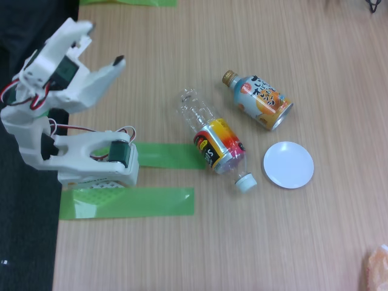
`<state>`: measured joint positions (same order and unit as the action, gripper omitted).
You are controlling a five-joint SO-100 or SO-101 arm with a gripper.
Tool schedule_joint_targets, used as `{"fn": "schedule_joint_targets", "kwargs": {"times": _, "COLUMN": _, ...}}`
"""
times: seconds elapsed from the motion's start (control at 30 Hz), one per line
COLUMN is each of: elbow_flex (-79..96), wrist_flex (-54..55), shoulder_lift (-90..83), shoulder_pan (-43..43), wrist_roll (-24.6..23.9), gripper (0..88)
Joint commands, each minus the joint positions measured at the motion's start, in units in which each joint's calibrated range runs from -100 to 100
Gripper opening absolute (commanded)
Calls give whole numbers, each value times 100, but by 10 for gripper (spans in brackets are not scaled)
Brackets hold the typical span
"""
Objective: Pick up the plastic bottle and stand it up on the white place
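The plastic bottle (213, 136) lies on its side on the wooden table in the fixed view. It is clear, with a red-orange-yellow label and a white cap (245, 181) pointing toward the lower right. The white place (288, 164), a small round disc, lies flat just right of the cap. My gripper (104, 42) is raised at the upper left, well away from the bottle. Its two fingers stand apart with nothing between them.
A gold-capped blue-and-orange bottle (259, 99) lies on its side above the disc. Two green tape strips (127, 202) run beside the arm's white base (97, 163). A dark surface (27, 242) borders the table's left edge. An orange thing (377, 267) peeks in at the lower right corner.
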<state>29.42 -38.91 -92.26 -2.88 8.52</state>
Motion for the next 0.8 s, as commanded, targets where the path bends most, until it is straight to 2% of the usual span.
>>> {"fn": "schedule_joint_targets", "kwargs": {"times": 0.0, "elbow_flex": -846, "wrist_flex": -66, "shoulder_lift": 1082, "shoulder_pan": -23, "wrist_roll": -4, "gripper": 253}}
{"fn": "schedule_joint_targets", "kwargs": {"times": 0.13, "elbow_flex": -2005, "wrist_flex": -263, "shoulder_lift": 2418, "shoulder_pan": -23, "wrist_roll": -4, "gripper": 252}}
{"fn": "schedule_joint_targets", "kwargs": {"times": 0.3, "elbow_flex": -3218, "wrist_flex": -2014, "shoulder_lift": 3854, "shoulder_pan": -16, "wrist_roll": -4, "gripper": 253}}
{"fn": "schedule_joint_targets", "kwargs": {"times": 0.5, "elbow_flex": -3290, "wrist_flex": -3534, "shoulder_lift": 5021, "shoulder_pan": -23, "wrist_roll": -15, "gripper": 255}}
{"fn": "schedule_joint_targets", "kwargs": {"times": 0.77, "elbow_flex": -2992, "wrist_flex": -4143, "shoulder_lift": 6147, "shoulder_pan": -16, "wrist_roll": -9, "gripper": 255}}
